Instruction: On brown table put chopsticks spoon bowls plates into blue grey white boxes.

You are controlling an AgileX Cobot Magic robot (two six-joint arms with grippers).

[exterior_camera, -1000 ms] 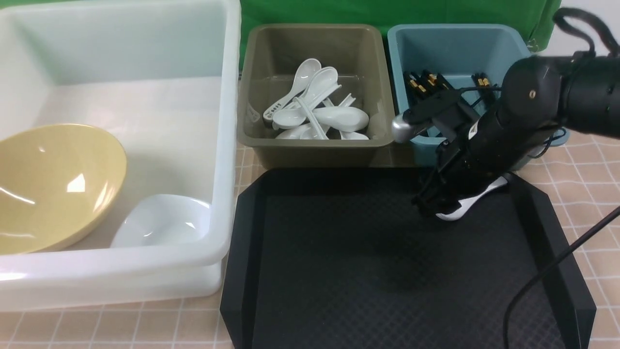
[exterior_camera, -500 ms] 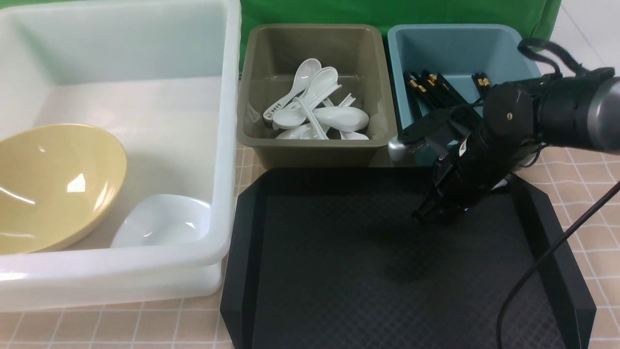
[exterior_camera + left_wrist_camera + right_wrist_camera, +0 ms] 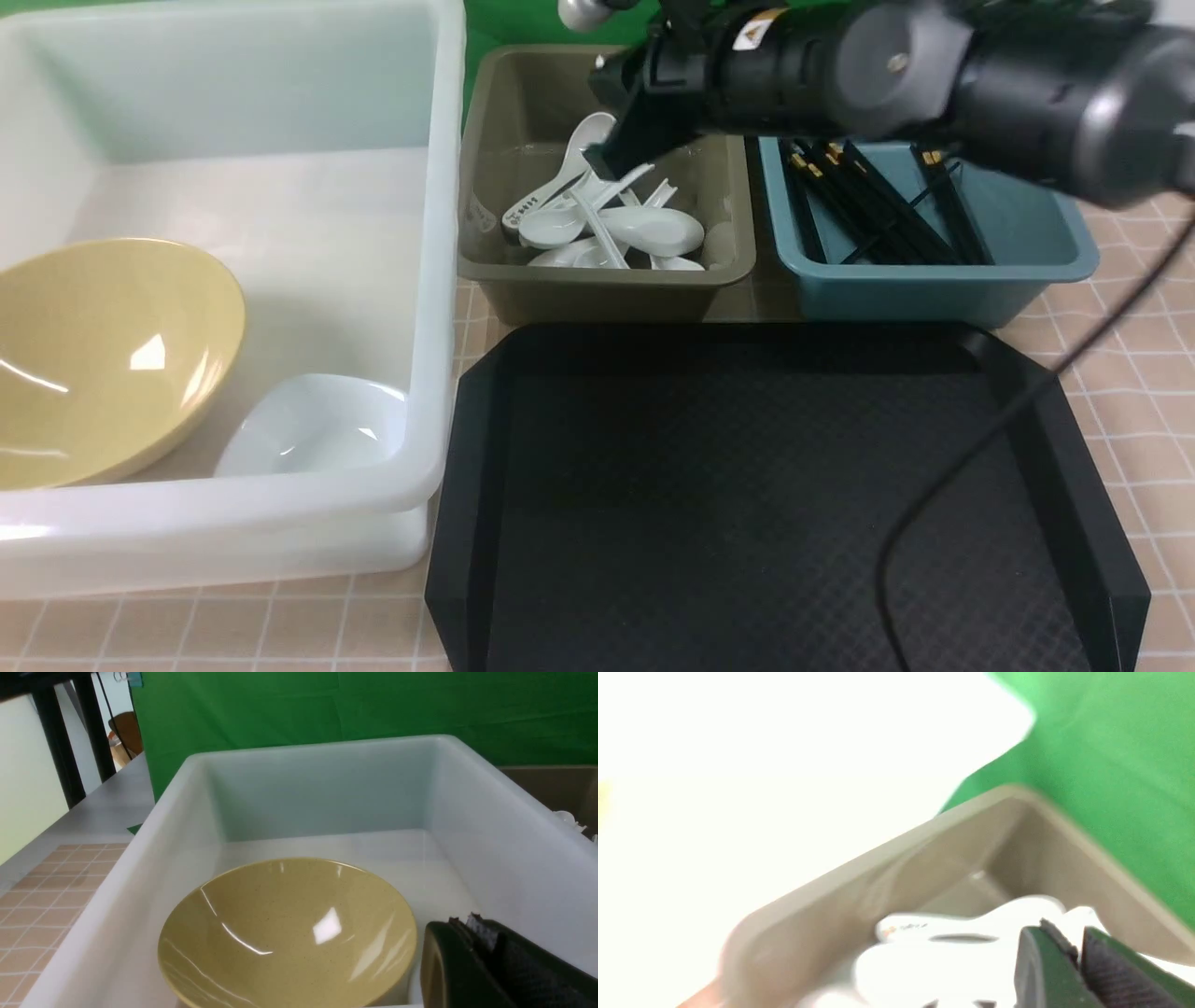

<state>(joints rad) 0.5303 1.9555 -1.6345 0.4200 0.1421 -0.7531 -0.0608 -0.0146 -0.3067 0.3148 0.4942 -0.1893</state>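
My right gripper (image 3: 611, 163) hangs over the grey box (image 3: 607, 280), which holds several white spoons (image 3: 644, 229). In the blurred right wrist view its jaws (image 3: 1069, 938) stand almost together with a sliver of a white spoon between them, right above the spoons (image 3: 952, 947). The blue box (image 3: 934, 280) holds black chopsticks (image 3: 868, 205). The white box (image 3: 439, 280) holds a yellow bowl (image 3: 103, 355) and a small white bowl (image 3: 313, 429). My left gripper (image 3: 472, 924) is shut and empty held up outside the white box (image 3: 490, 826).
A black tray (image 3: 747, 513) lies at the front, before the grey and blue boxes. The right arm's cable (image 3: 980, 448) runs across its right side. A green backdrop stands behind the boxes.
My right gripper has lifted the white spoon off the black tray's far right corner and swung left and away, to above the grey box. The left arm has not visibly moved.
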